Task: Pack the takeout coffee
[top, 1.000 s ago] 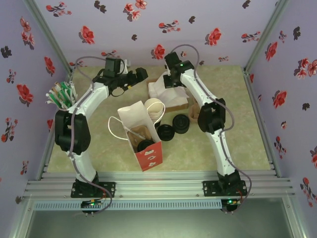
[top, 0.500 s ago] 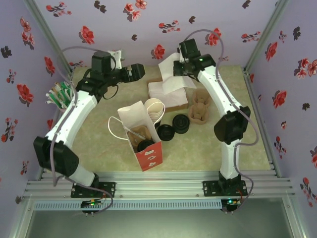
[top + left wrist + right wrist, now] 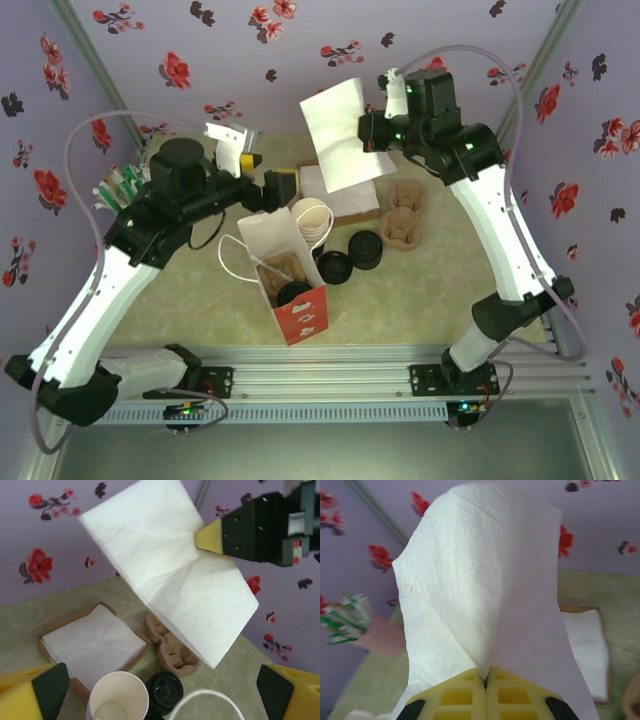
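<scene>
Right wrist view shows right end effector [image 3: 486,679] pinching a napkin [image 3: 480,580].

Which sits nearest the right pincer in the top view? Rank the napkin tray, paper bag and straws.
1. Napkin tray, just below the right pincer, which grips a napkin.
2. Paper bag, table centre.
3. Straws, far left edge.

table [image 3: 455,285]: pale green mottled top, nothing fancy
middle: white paper bag [image 3: 283,262] with a red base, mouth open
just behind it: a cream paper cup [image 3: 312,219], open too
right of the bag: two black lids [image 3: 364,249], side by side
back: brown tray [image 3: 362,214] of white napkins
next to the tray: brown pulp carriers [image 3: 404,214]
far left: green-and-white sticks [image 3: 122,188] in a holder
</scene>
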Robot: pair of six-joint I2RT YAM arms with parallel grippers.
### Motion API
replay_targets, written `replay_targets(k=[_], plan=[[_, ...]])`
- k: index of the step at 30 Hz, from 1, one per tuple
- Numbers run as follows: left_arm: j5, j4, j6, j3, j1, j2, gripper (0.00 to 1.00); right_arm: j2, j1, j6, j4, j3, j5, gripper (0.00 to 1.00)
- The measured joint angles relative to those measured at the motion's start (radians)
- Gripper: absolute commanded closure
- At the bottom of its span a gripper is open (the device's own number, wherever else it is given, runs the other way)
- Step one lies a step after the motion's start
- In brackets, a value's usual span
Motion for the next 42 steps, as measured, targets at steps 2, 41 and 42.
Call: replay_targets(k=[2,41,42], plan=[[-0.041,-0.026,0.055,0.002,-0.064,-0.03,0.01,-0.023,0.019,0.005,-0.016,-0.004,-0.039,1.0],[-0.099,0.015,0.315,-0.171,-0.383,-0.119,0.07,-0.247,0.303,0.352,0.317,-0.409,-0.496,1.0],[-0.093,0.025,0.306,-0.177,-0.383,-0.119,0.12,-0.25,0.303,0.365,0.33,-0.417,-0.49,1.0]])
